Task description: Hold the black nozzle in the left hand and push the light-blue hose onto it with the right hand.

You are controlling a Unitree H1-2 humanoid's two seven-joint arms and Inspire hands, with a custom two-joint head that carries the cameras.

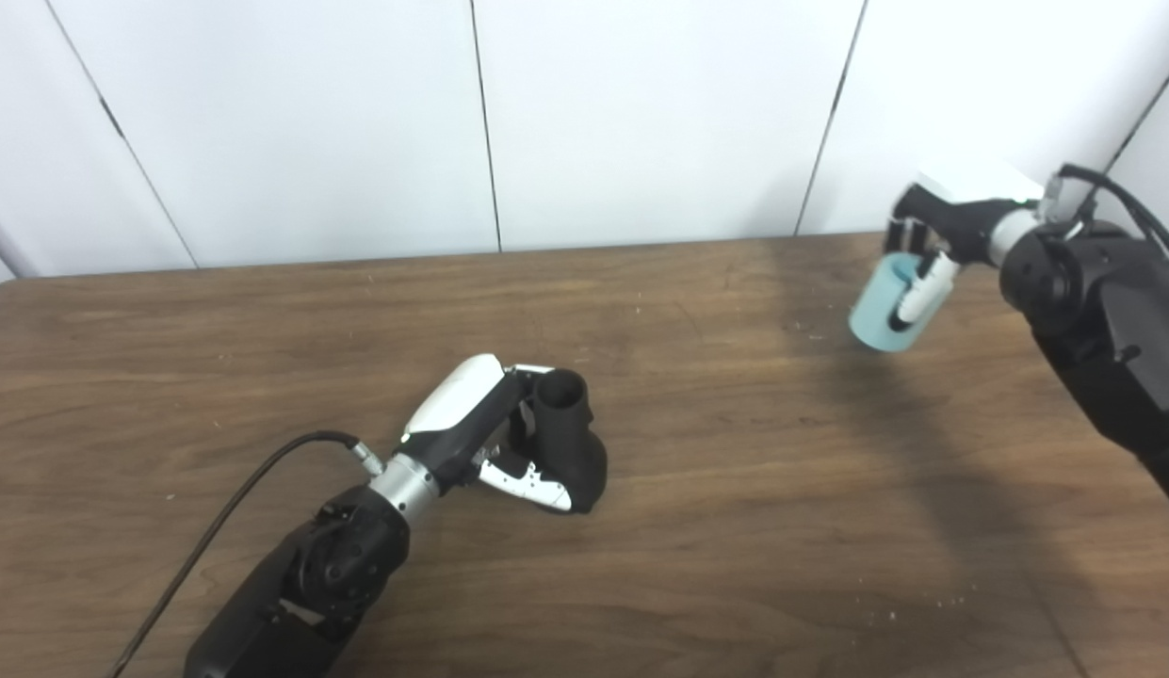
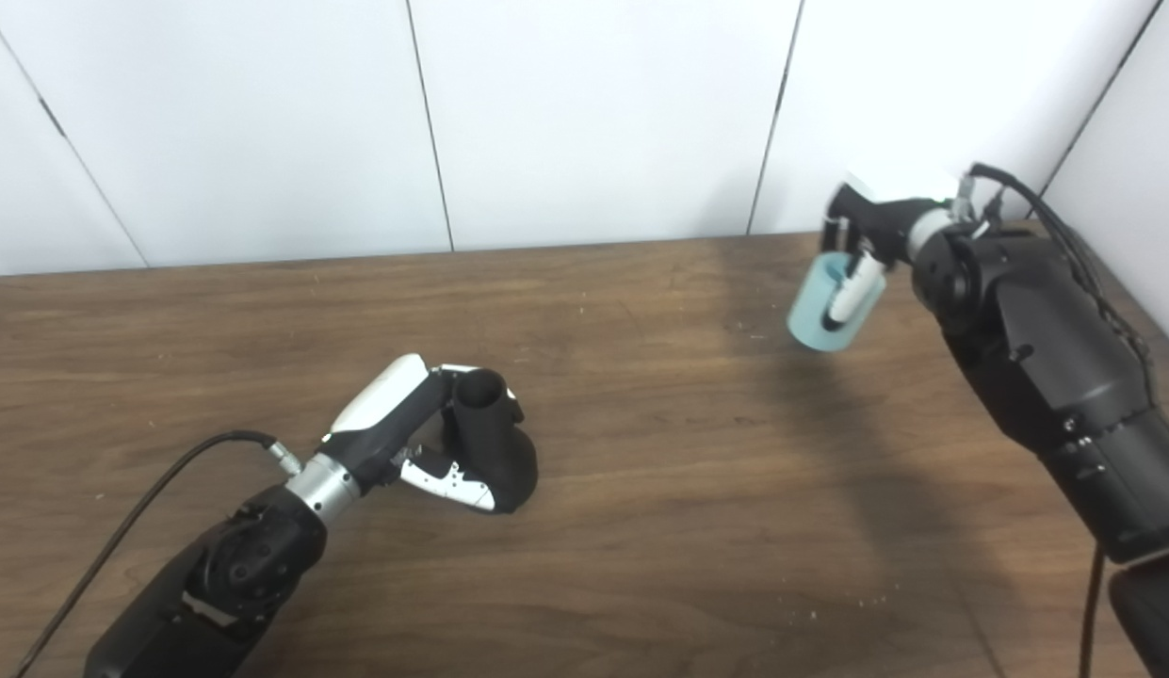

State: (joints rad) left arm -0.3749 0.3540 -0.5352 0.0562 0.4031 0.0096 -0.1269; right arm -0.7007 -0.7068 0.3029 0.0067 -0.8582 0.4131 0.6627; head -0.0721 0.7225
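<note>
The black nozzle (image 1: 567,438) stands near the middle of the brown wooden tabletop (image 1: 735,527), its wider base resting on the wood and its round open mouth turned upward and a little toward the far wall. The left hand (image 1: 490,428) is wrapped around it from the left side: white-tipped fingers (image 1: 532,485) curl along the near side of the base, others reach behind the neck, and the white back of the hand lies up and to the left of the mouth, so the nozzle is held while it sits on the tabletop. A black cable (image 1: 235,508) runs from the left wrist back across the wood toward the near edge. Well apart from this, toward the far right of the tabletop, the light-blue hose (image 1: 884,315) shows as a short, stubby cylinder, tilted with its lower end pointing down and to the left, raised above the wood with its shadow falling below it. The right hand (image 1: 928,250) is closed on the hose from above, a white finger (image 1: 923,292) lying across its side and dark fingers over its upper rim. Behind the tabletop stands a white panelled wall (image 1: 641,113) with thin dark seams.
</note>
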